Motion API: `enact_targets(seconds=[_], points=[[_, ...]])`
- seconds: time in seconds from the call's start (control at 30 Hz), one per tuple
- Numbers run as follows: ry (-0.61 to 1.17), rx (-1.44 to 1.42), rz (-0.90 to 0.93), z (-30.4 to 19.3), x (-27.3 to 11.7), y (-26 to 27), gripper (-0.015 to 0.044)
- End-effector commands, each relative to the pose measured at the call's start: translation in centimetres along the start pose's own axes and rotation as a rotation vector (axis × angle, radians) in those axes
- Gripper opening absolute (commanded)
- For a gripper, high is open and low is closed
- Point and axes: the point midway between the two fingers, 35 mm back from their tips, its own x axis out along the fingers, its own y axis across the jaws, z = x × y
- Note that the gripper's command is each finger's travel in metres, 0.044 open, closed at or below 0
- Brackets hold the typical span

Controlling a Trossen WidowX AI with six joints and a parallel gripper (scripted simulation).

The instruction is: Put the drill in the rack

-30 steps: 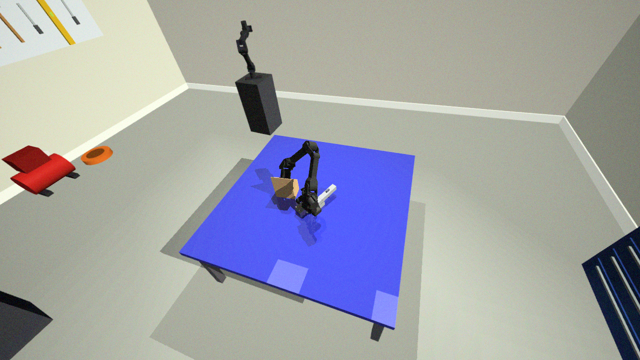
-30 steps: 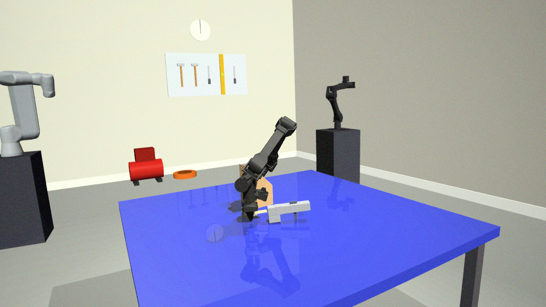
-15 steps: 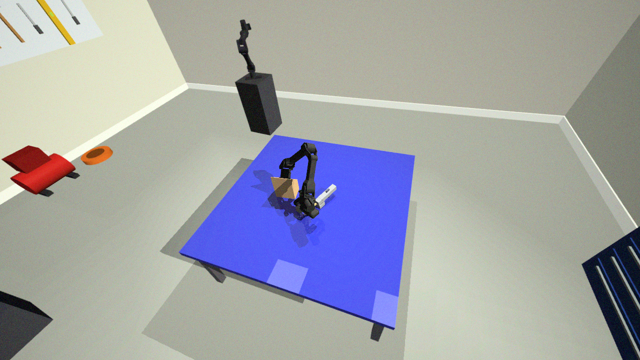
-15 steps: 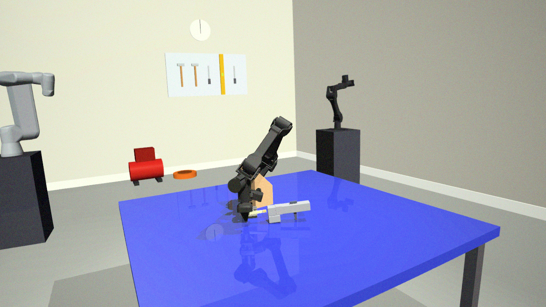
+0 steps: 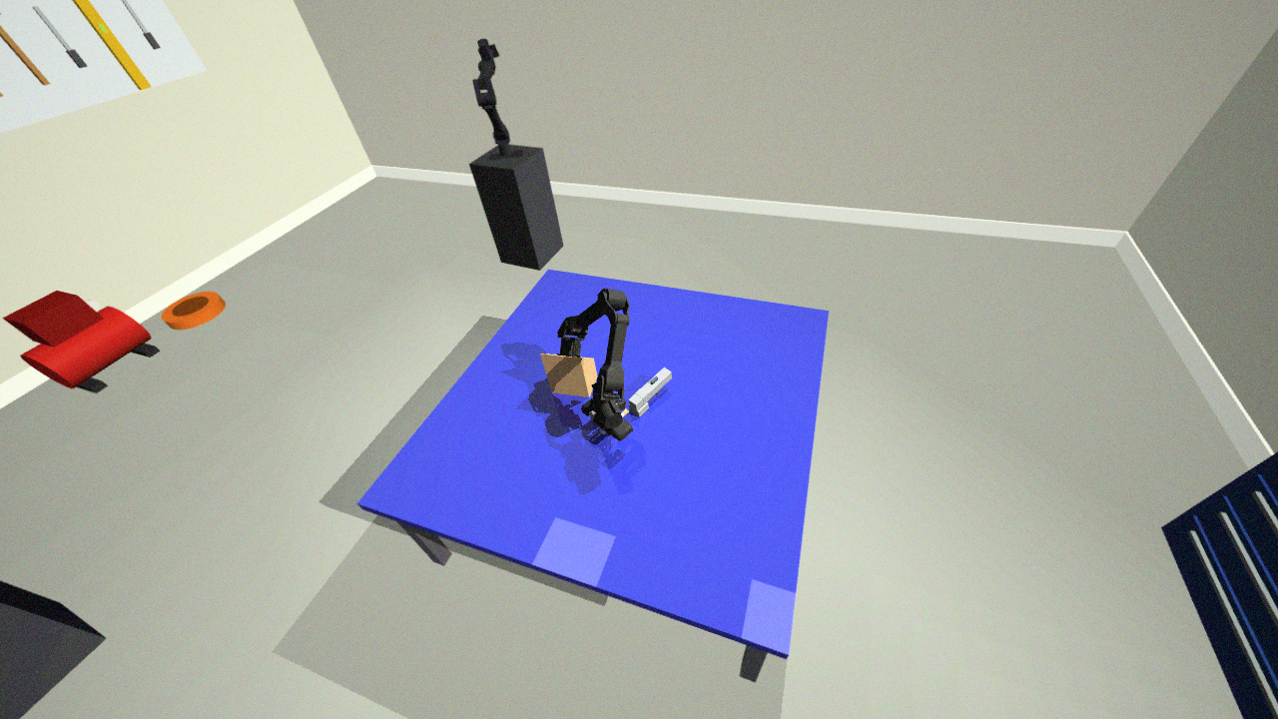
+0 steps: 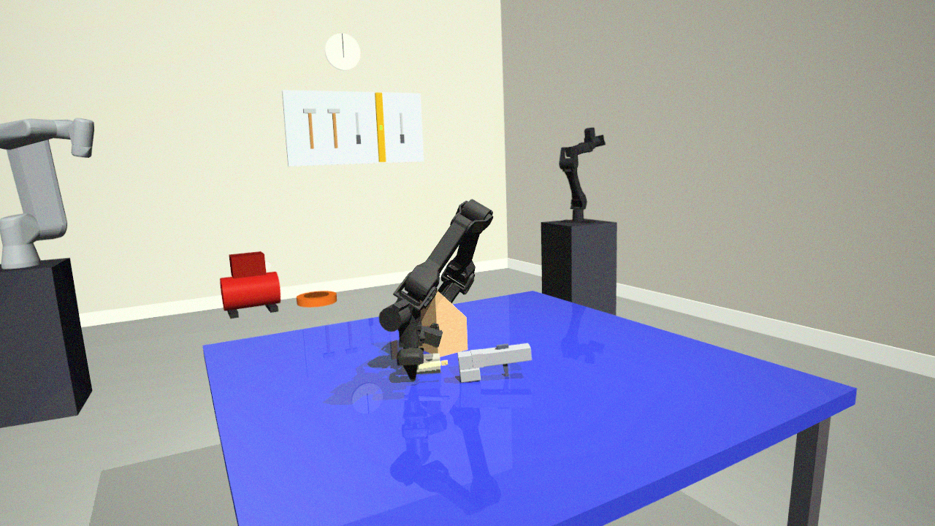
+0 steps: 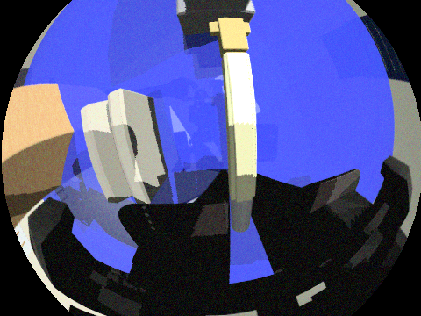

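The drill is a slim pale-yellow rod with a tabbed gold end. My gripper is shut on its grey shank, low over the blue table. The drill's gold end points at the grey tool body, with a gap between them in the exterior view. The dark key sits on top of this body; it is out of sight in the wrist view. The notched grey rack stands left of the drill in the wrist view.
A tan angular block stands on the table near the arm's base, beyond the rack in the wrist view. Off the table are a red tank, an orange ring and black pedestals.
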Motion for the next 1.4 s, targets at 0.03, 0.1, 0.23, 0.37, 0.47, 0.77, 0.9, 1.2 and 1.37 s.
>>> enact_targets(seconds=[0.03,0.1,0.23,0.37,0.47,0.77,0.9,1.2,1.37], points=[[0.005,-0.006,0.000,-0.2,-0.2,-0.1,0.0000],[0.005,-0.006,0.000,-0.1,-0.4,0.0,0.0000],[0.005,-0.006,0.000,-0.1,-0.6,0.0,0.0000],[0.005,-0.006,0.000,0.0,-0.9,0.0,0.0000],[0.005,-0.005,0.000,0.0,-1.0,0.0,0.0000],[0.005,-0.005,0.000,0.1,-1.6,0.0,0.0000],[0.005,-0.005,0.000,0.2,-1.8,0.0,0.0000],[0.005,-0.005,0.000,0.3,-2.3,0.1,0.0000],[0.005,-0.005,0.000,0.3,-2.6,0.1,0.0000]])
